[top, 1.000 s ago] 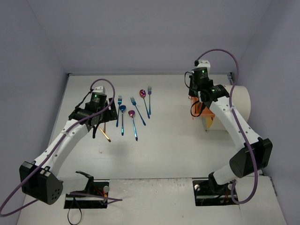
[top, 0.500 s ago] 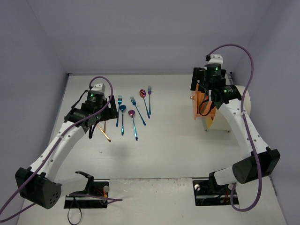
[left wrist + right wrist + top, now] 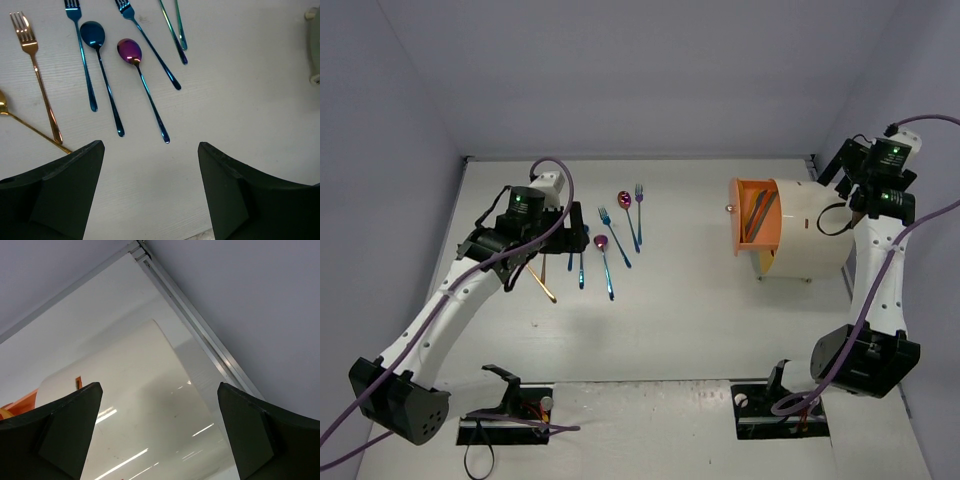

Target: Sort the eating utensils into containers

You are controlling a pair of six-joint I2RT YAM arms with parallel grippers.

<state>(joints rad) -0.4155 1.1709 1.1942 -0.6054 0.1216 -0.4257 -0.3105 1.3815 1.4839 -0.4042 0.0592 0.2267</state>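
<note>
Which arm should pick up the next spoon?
Left, probably. The left gripper hangs open high above the utensils; the right gripper is up behind the white cabinet, far from them.

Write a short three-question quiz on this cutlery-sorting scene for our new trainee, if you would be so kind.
1. True or false: the orange drawer with a small gold knob stands pulled out of the white cylindrical cabinet.
2. What does the left gripper hold? A) a blue spoon B) a purple knife C) nothing
3. What colour is the thin metal fork lying leftmost in the left wrist view?
Key: 1 true; 2 C; 3 gold.
</note>
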